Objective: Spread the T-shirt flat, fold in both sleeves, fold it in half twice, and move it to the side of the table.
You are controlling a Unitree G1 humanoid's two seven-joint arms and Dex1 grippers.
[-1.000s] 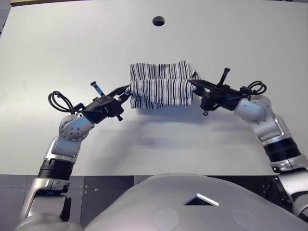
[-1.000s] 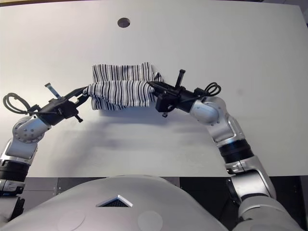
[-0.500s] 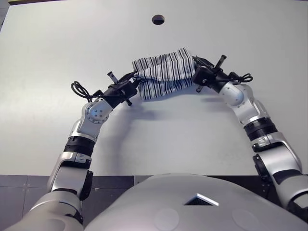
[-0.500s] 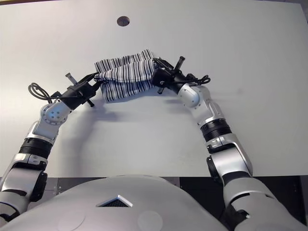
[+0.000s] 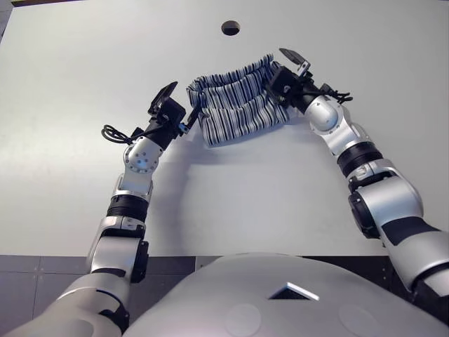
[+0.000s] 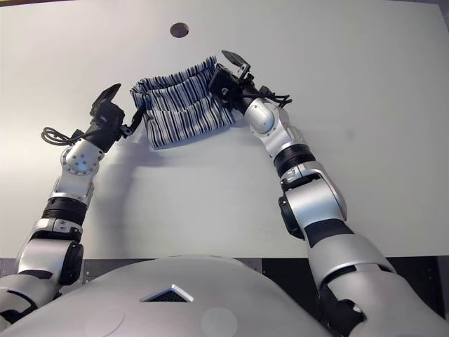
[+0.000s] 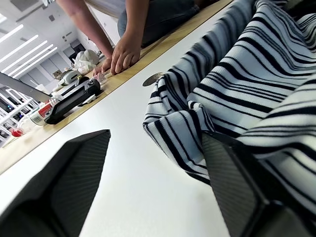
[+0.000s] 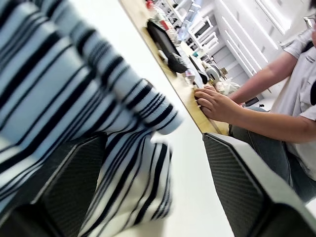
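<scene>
Striped T-shirt (image 5: pixel 238 105) — folded bundle, table's (image 5: pixel 84 63) far middle, near hole (image 5: pixel 230 29). Left gripper (image 5: pixel 177 111), right gripper (image 5: pixel 285 69) — jaws spread, flanking its ends. Best backed off sideways, so folds stay shut.

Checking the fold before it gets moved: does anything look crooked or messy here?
The folded T-shirt lies askew on the table, its top layer rumpled and not lined up with the lower one. The left gripper and right gripper flank it, jaws open.

Lab or workshop, ceiling strip lights (image 7: pixel 22 45), wooden bench (image 7: pixel 19 150) cluttered with devices (image 7: pixel 74 98), white worktable (image 5: pixel 84 70).
</scene>
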